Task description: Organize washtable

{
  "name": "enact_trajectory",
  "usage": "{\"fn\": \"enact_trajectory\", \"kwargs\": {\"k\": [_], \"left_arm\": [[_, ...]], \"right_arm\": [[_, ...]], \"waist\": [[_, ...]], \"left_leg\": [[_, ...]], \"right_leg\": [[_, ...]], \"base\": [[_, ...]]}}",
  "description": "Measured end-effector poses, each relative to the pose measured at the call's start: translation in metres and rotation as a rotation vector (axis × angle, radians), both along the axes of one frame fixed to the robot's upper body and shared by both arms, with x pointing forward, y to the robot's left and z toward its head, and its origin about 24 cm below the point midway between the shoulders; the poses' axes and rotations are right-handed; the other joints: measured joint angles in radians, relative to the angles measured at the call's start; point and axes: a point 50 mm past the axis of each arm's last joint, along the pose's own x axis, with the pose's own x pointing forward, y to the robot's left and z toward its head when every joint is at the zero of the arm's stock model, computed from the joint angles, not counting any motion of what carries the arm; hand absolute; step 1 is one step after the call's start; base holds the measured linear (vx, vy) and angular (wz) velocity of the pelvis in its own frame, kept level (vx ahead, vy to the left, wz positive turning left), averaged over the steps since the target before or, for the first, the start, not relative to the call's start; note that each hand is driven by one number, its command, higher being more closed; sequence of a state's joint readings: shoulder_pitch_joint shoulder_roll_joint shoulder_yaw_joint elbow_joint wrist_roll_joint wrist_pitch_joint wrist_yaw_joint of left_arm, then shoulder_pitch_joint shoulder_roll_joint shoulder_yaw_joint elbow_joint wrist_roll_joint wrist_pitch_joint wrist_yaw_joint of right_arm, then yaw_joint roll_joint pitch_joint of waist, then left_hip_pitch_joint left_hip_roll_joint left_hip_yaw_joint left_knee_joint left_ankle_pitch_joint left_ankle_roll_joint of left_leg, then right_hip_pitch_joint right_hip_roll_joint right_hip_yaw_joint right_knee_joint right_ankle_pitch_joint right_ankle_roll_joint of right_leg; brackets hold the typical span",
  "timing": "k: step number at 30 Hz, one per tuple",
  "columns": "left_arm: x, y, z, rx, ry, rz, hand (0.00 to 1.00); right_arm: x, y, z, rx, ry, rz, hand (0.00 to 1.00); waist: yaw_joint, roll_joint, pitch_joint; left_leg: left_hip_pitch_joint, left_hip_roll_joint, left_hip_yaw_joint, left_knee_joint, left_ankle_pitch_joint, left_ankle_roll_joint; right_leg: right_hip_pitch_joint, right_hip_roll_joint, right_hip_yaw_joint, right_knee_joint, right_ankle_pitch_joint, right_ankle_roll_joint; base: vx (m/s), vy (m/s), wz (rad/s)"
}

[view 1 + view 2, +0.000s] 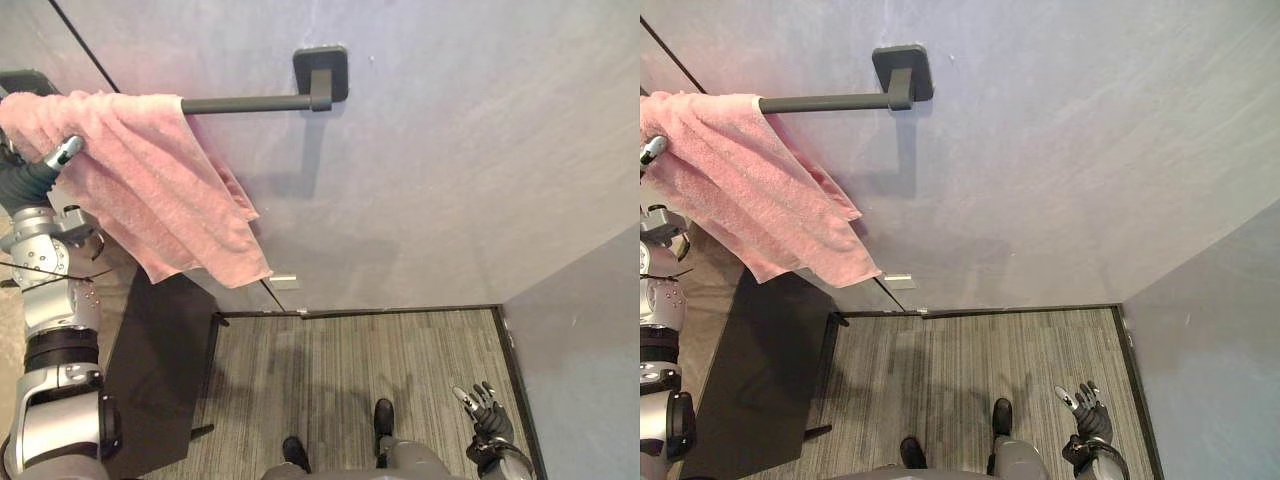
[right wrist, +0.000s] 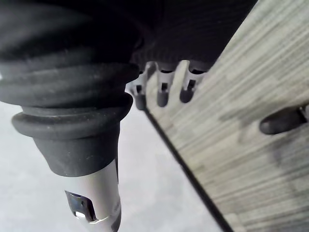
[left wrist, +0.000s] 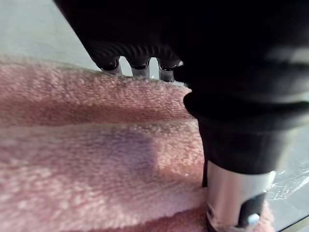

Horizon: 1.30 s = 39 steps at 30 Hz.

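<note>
A pink towel hangs over the left part of a dark towel bar fixed to the grey wall by a square mount. My left hand is raised at the towel's left edge. In the left wrist view its thumb lies on the near face of the towel while the fingers reach over the far side, open around the cloth. My right hand hangs low at the right over the floor, fingers relaxed and holding nothing.
Striped grey carpet covers the floor below. A dark panel stands under the towel at the left. A second grey wall closes the right side. A small metal plate sits low on the wall.
</note>
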State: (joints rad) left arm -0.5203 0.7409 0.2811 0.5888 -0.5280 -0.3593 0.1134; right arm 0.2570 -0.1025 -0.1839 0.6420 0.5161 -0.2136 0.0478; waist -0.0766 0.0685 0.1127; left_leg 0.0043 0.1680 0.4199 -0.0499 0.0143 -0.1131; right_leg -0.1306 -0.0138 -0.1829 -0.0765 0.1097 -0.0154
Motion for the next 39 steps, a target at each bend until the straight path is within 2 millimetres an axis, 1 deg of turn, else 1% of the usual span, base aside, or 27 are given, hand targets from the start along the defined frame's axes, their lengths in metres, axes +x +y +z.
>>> {"fn": "enact_trajectory", "kwargs": {"k": [2,3,6,7,10,12,19,24,29,34,39], "left_arm": [[0.0,0.006,0.004,0.002,0.011,0.01,0.0],[0.0,0.011,0.008,0.015,0.025,0.015,0.0],[0.002,0.011,0.012,0.016,0.026,0.009,0.0],[0.002,0.013,0.01,0.014,0.039,0.01,0.0],[0.0,0.018,0.007,-0.018,0.039,0.015,0.0],[0.0,0.019,0.006,-0.028,0.04,0.013,0.0],[0.0,0.022,-0.002,-0.032,0.071,0.003,0.0],[0.004,0.021,-0.019,-0.042,0.172,-0.008,0.0],[0.005,0.021,-0.02,-0.043,0.178,-0.011,0.0],[0.0,0.024,-0.031,-0.048,0.222,-0.001,0.0],[0.001,0.022,-0.04,-0.058,0.248,-0.007,0.0]], "right_arm": [[0.0,0.001,0.0,0.003,0.002,0.001,0.0],[-0.002,0.002,-0.001,0.003,0.005,0.006,0.0],[-0.006,0.005,-0.003,0.01,0.019,0.004,0.0],[-0.009,0.006,-0.005,0.015,0.027,0.001,0.0],[-0.012,0.006,-0.005,0.015,0.035,-0.002,0.0],[-0.014,0.006,-0.006,0.016,0.039,-0.003,0.0],[-0.013,0.007,-0.006,0.021,0.034,0.011,0.0],[-0.014,0.007,-0.006,0.021,0.036,0.012,0.0],[-0.013,0.007,-0.006,0.018,0.037,0.019,0.0],[-0.013,0.008,-0.007,0.014,0.046,0.027,0.0],[-0.012,0.008,-0.007,0.012,0.042,0.03,0.0]], "waist": [[0.0,-0.007,0.005],[-0.003,-0.01,0.007],[-0.007,-0.017,0.014],[-0.016,-0.019,0.015],[-0.017,-0.018,0.016],[-0.017,-0.016,0.016],[-0.01,-0.012,0.019],[-0.003,-0.013,0.021],[-0.002,-0.014,0.044],[-0.002,-0.015,0.05],[0.0,-0.016,0.058]], "left_leg": [[0.011,0.002,0.008,0.0,0.0,0.0],[0.01,0.005,0.025,0.001,-0.008,-0.01],[0.007,0.001,0.028,-0.002,-0.009,-0.009],[0.008,0.001,0.035,-0.004,-0.01,-0.007],[0.001,-0.001,0.05,-0.006,-0.01,-0.007],[0.002,-0.001,0.05,-0.006,-0.008,-0.01],[0.019,-0.002,0.05,-0.018,-0.003,-0.016],[0.02,-0.007,0.05,-0.02,-0.004,-0.016],[0.021,-0.013,0.054,-0.019,-0.004,-0.016],[0.021,-0.013,0.065,-0.02,-0.004,-0.016],[0.022,-0.012,0.068,-0.019,-0.004,-0.016]], "right_leg": [[-0.001,0.003,0.01,0.009,0.001,-0.001],[-0.011,0.006,0.024,0.021,0.002,-0.003],[-0.018,0.009,0.03,0.022,0.002,-0.003],[-0.019,0.008,0.036,0.022,0.001,0.0],[-0.035,0.004,0.053,0.021,0.007,0.011],[-0.034,0.005,0.054,0.02,0.008,0.01],[-0.031,0.008,0.055,0.02,0.014,0.002],[-0.031,0.003,0.056,0.019,0.018,0.005],[-0.031,-0.003,0.062,0.017,0.022,0.01],[-0.031,0.0,0.072,0.004,0.028,0.01],[-0.031,0.0,0.074,0.004,0.029,0.009]], "base": [[-0.05,0.0,-0.18],[-0.11,-0.002,-0.22],[-0.09,-0.006,-0.08],[-0.07,0.002,-0.08],[-0.04,0.014,-0.13],[-0.01,0.003,-0.02],[0.03,0.012,0.0],[0.0,0.0,0.0],[0.0,0.002,-0.01],[0.0,0.003,-0.06],[0.0,0.0,-0.01]]}}
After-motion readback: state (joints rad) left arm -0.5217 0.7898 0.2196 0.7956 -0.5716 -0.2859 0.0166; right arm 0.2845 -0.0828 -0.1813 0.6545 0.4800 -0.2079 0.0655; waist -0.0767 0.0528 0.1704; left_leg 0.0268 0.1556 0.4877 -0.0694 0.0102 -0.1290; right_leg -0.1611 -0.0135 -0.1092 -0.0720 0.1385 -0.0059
